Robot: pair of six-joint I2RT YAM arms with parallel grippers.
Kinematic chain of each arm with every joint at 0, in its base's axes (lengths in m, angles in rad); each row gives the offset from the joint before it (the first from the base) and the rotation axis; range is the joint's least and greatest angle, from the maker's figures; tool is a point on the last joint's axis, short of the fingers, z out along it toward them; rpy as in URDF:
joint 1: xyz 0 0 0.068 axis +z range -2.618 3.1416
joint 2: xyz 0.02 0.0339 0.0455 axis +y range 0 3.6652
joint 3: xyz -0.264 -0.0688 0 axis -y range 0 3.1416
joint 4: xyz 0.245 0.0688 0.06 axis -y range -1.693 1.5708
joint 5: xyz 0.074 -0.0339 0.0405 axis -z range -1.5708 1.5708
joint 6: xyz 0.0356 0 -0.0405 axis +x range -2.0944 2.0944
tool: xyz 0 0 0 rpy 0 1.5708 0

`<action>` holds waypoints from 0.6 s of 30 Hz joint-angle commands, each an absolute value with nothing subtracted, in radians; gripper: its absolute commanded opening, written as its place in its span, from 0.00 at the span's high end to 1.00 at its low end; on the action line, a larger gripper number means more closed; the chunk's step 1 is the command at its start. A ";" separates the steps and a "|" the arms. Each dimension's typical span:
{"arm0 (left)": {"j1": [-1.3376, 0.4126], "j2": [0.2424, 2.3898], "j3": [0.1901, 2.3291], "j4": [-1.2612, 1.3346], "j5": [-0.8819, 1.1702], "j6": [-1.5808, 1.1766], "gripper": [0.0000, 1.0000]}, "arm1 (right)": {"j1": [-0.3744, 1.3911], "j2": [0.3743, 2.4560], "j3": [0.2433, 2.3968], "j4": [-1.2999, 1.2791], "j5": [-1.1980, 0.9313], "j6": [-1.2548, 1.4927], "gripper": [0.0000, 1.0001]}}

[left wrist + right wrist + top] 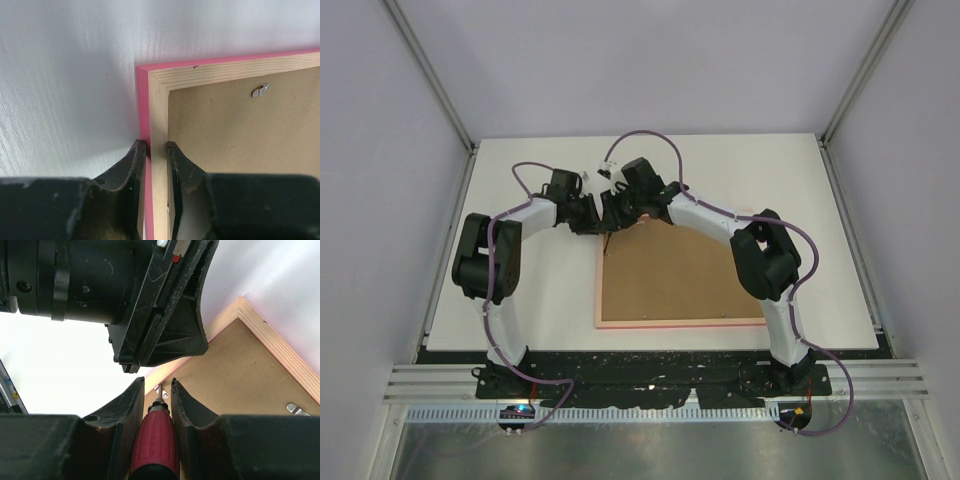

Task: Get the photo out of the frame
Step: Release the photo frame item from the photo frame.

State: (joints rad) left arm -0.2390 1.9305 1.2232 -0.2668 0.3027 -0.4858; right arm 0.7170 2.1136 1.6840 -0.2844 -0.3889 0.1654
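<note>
Holding a probable screwdriver (152, 445), right pincer (157, 385) faces left pincer (156, 145) clamping frame (159, 105).

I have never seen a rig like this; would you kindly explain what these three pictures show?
These are two robot arms bolted at the near edge of a white table. The overhead picture looks down from behind them: left arm on the left, right arm on the right. The other two come from cameras on each wrist, so the dark shapes at the bottom are that arm's own jaws. A pink frame lies face down, brown backing board up; the photo is hidden. The left jaws clamp the frame's side rail near a corner. The right jaws hold a red-handled screwdriver, its tip at a small metal clip.
</note>
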 commanded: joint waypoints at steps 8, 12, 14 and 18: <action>-0.218 1.916 1.207 -0.278 0.236 -0.462 1.00 | 0.742 2.051 1.649 -0.363 -0.544 0.072 0.92; -0.218 1.916 1.207 -0.278 0.235 -0.462 1.00 | 0.745 2.040 1.640 -0.376 -0.568 0.043 0.92; -0.218 1.916 1.207 -0.279 0.235 -0.463 1.00 | 0.747 2.040 1.637 -0.379 -0.568 0.035 0.92; -0.218 1.914 1.207 -0.278 0.233 -0.462 1.00 | 0.749 2.034 1.635 -0.384 -0.580 0.011 0.92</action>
